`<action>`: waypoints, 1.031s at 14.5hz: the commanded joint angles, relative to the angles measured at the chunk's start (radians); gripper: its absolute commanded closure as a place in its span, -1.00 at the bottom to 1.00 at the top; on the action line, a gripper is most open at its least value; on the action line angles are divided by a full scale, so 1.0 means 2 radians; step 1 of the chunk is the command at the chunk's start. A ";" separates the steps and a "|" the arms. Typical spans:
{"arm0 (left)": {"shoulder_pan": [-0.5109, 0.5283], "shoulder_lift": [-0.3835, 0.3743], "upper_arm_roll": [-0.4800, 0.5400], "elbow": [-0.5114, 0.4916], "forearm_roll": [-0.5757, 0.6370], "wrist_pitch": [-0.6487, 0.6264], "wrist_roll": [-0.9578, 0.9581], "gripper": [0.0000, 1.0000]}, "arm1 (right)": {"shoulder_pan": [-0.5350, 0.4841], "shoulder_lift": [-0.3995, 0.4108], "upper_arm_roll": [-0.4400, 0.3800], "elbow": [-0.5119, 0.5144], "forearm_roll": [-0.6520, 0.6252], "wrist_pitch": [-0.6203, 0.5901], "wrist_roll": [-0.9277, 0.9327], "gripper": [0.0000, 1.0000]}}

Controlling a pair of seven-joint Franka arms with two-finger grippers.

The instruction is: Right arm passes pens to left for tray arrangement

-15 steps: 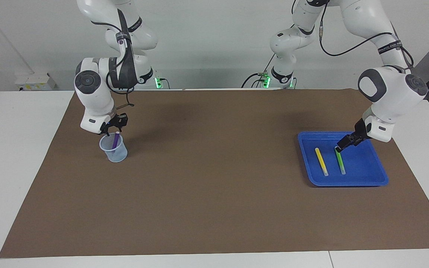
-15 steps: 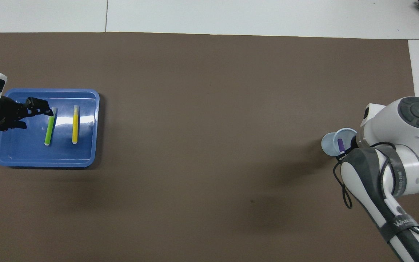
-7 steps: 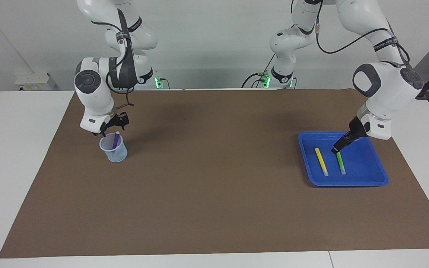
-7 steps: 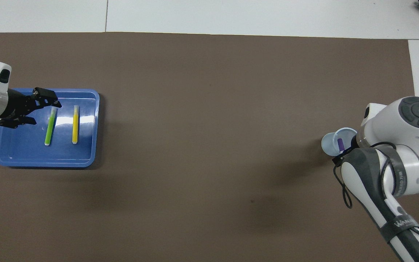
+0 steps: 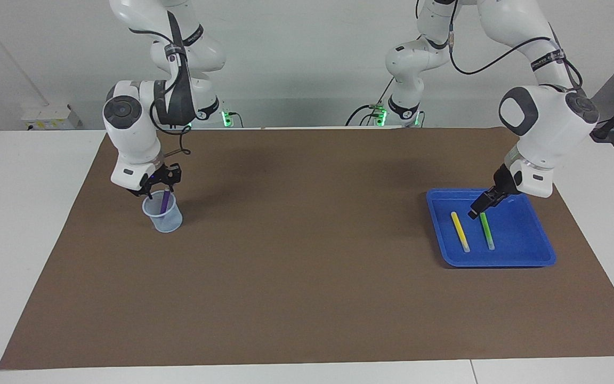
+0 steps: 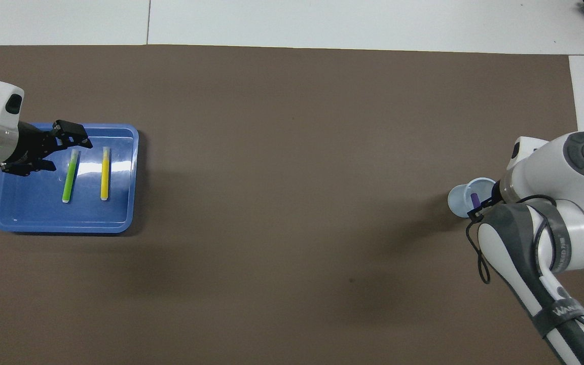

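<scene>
The blue tray (image 5: 520,250) lies at the left arm's end of the table, also in the overhead view (image 6: 28,213). The yellow pen (image 5: 460,231) (image 6: 104,173) and the green pen (image 5: 487,230) (image 6: 70,176) lie side by side in it. My left gripper (image 5: 476,212) (image 6: 53,149) is open and empty, well above the green pen's end farther from the robots. The purple pen (image 5: 165,201) (image 6: 474,198) leans in a pale-blue cup (image 5: 171,221) (image 6: 455,198) at the right arm's end. My right gripper (image 5: 160,185) is open right at the purple pen's top.
A brown mat (image 5: 307,256) covers the table between the cup and the tray. White table surface (image 5: 19,213) borders it. In the overhead view the right arm's wrist (image 6: 576,167) hides most of its gripper.
My left gripper has lifted off the green pen's end and drifted toward the yellow pen; the green pen stays lying in the tray. The right arm has shifted slightly over the cup.
</scene>
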 commanded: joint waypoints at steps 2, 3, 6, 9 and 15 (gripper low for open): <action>-0.016 -0.012 0.005 -0.007 -0.004 -0.009 -0.005 -1.00 | -0.008 -0.002 0.005 -0.002 -0.011 0.009 -0.009 0.18; -0.019 -0.012 0.006 -0.007 -0.004 -0.010 -0.005 -1.00 | -0.008 -0.002 0.005 -0.003 -0.011 0.009 -0.009 0.26; -0.022 -0.013 0.006 -0.009 -0.004 -0.012 -0.006 -1.00 | -0.008 -0.002 0.005 -0.003 -0.011 0.009 -0.009 0.41; -0.022 -0.020 0.005 -0.020 -0.004 -0.013 -0.005 -1.00 | -0.008 -0.002 0.005 -0.005 -0.011 0.009 -0.009 0.10; -0.023 -0.027 0.005 -0.036 -0.004 -0.019 -0.006 -1.00 | -0.007 -0.002 0.005 -0.008 -0.012 0.006 -0.010 0.10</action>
